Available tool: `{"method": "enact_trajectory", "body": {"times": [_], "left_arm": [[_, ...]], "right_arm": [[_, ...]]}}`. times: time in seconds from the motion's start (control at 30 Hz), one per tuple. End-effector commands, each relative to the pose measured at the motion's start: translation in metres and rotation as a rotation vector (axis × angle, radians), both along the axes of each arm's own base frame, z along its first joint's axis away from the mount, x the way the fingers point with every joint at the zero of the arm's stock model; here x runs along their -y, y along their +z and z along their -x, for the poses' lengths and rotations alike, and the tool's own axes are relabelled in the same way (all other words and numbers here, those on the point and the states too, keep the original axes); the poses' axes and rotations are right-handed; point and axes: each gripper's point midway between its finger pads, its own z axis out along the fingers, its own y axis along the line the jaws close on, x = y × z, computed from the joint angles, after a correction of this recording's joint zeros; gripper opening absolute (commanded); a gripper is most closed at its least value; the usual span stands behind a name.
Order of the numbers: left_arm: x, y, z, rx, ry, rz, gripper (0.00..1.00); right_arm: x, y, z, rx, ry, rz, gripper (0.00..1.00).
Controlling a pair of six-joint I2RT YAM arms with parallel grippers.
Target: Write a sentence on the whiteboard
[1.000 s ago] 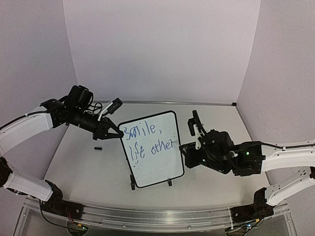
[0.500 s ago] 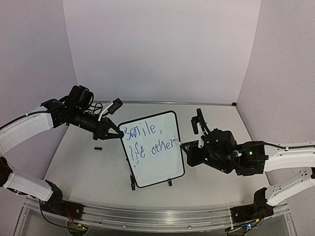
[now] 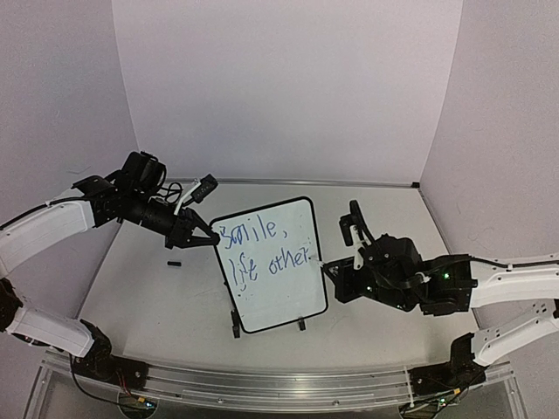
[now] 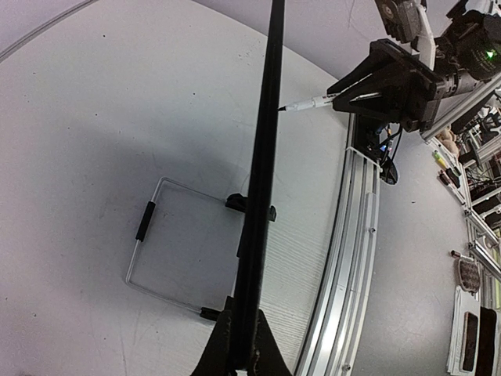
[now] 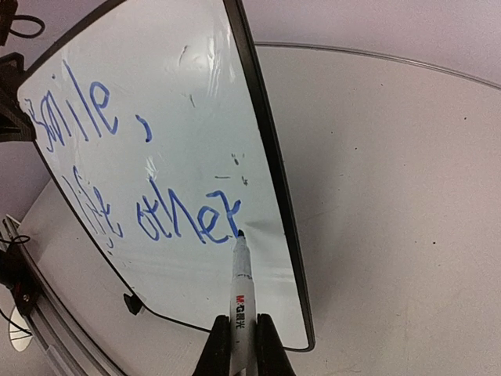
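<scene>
Glossy whiteboard (image 3: 278, 301), thin black rounded frame, stands mid-frame, top view; left gripper (image 3: 208, 237) clamped on its left edge. Right gripper (image 5: 241, 348) pinches slim marker (image 5: 239, 294), tip touching the end of the blue sentence (image 5: 176, 222).

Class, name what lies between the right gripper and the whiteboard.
The marker: held in the right gripper, its tip meets the whiteboard at the end of the sentence, shown best in the right wrist view.

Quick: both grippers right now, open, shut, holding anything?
Left gripper: shut on the edge of the black-framed white whiteboard.
Right gripper: shut on the white-barrelled blue marker.
</scene>
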Motion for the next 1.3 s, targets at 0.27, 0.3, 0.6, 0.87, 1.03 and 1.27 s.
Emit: {"method": "enact_trajectory", "body": {"times": [0.27, 0.3, 0.6, 0.87, 1.03, 1.27], "left_arm": [[-0.004, 0.002, -0.016, 0.075, 0.045, -0.028, 0.00], [-0.004, 0.002, -0.016, 0.075, 0.045, -0.028, 0.00], [-0.004, 0.001, -0.016, 0.073, 0.046, -0.029, 0.00], [0.000, 0.014, -0.013, 0.068, 0.030, 0.014, 0.00], [0.009, 0.035, -0.016, 0.041, 0.021, 0.073, 0.00], [0.016, 0.058, -0.015, -0.004, 0.003, 0.104, 0.00]], "right_arm": [[0.002, -0.007, -0.007, -0.006, -0.047, 0.030, 0.00], [0.003, -0.008, -0.007, -0.006, -0.051, 0.034, 0.00], [0.002, -0.007, -0.009, 0.000, -0.053, 0.048, 0.00], [0.006, 0.033, 0.004, 0.056, 0.034, -0.074, 0.00], [0.014, 0.050, 0.007, 0.086, 0.040, -0.110, 0.00], [0.015, 0.050, 0.006, 0.090, 0.032, -0.104, 0.00]]}}
